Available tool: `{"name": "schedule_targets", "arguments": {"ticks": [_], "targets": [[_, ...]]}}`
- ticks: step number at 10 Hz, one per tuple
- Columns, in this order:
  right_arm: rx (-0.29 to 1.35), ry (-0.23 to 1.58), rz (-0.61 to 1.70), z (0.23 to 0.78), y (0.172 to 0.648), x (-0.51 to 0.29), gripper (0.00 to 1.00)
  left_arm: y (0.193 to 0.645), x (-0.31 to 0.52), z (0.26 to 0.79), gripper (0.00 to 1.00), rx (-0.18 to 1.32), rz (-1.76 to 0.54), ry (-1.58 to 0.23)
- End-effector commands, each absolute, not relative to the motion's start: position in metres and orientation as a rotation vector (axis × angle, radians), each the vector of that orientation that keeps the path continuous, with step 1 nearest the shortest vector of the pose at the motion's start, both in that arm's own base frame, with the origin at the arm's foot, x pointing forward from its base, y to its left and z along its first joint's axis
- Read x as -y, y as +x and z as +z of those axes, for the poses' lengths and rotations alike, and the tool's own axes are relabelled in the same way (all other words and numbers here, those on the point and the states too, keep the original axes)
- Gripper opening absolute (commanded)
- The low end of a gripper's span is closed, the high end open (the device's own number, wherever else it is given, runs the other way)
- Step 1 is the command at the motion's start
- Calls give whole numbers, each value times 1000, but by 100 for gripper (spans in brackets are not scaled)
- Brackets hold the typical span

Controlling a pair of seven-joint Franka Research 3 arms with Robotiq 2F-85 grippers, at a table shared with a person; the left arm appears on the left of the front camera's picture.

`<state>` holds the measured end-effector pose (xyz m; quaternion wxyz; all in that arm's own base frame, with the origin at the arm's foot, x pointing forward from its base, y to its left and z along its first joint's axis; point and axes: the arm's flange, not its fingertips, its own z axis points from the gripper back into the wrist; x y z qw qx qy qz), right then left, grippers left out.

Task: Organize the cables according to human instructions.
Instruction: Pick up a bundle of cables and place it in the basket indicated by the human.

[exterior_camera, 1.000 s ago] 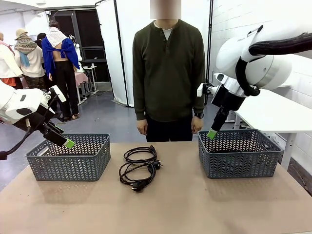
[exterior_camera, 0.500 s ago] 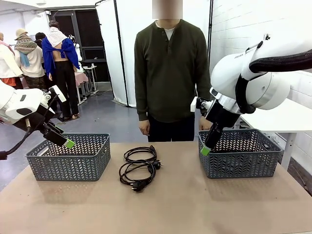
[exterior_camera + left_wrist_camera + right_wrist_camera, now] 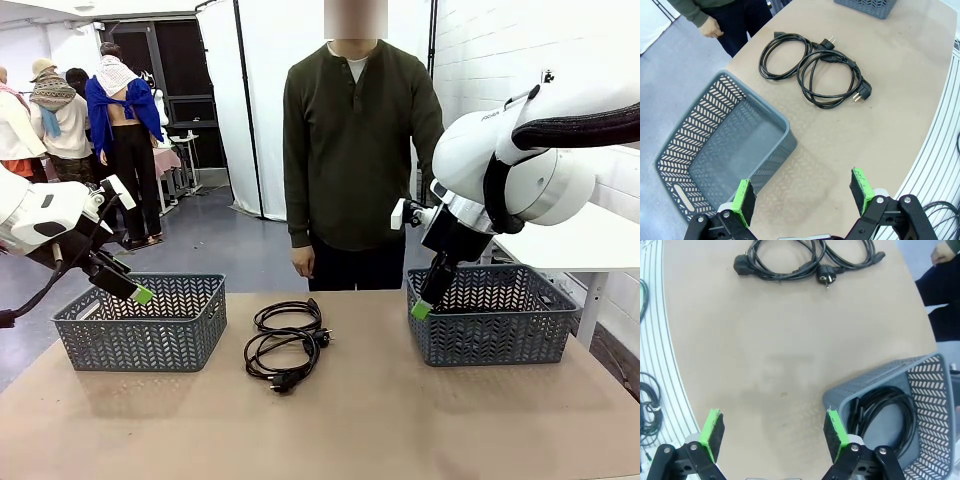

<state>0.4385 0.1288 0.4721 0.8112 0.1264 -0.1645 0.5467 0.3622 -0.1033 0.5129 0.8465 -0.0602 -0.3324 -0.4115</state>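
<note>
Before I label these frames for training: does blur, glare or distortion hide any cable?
No. Front view: sharp, evenly lit, black coiled cables clear. Left wrist view: wide-angle bends the edge of the tan table. Right wrist view: faint sheen on that table; cable in the grey lattice basket crisp.

Your right tool (image 3: pixel 421 310) dropped lower and swung inward, now at left front corner of grey lattice plastic basket (image 3: pixel 490 338). Person in dark olive henley (image 3: pixel 360 150) sidestepped toward that basket.
</note>
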Motion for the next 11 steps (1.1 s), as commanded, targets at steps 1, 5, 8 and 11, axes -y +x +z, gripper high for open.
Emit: {"name": "schedule_targets", "arguments": {"ticks": [1, 5, 8, 11], "targets": [[353, 267, 1169, 473, 439, -129, 100, 363, 102, 513, 100, 702, -862, -130], [353, 267, 1169, 473, 439, -129, 100, 363, 102, 513, 100, 702, -862, -130], [353, 267, 1169, 473, 439, -129, 100, 363, 102, 513, 100, 702, -862, -130], [353, 267, 1169, 473, 439, -129, 100, 363, 102, 513, 100, 702, -862, -130]]}}
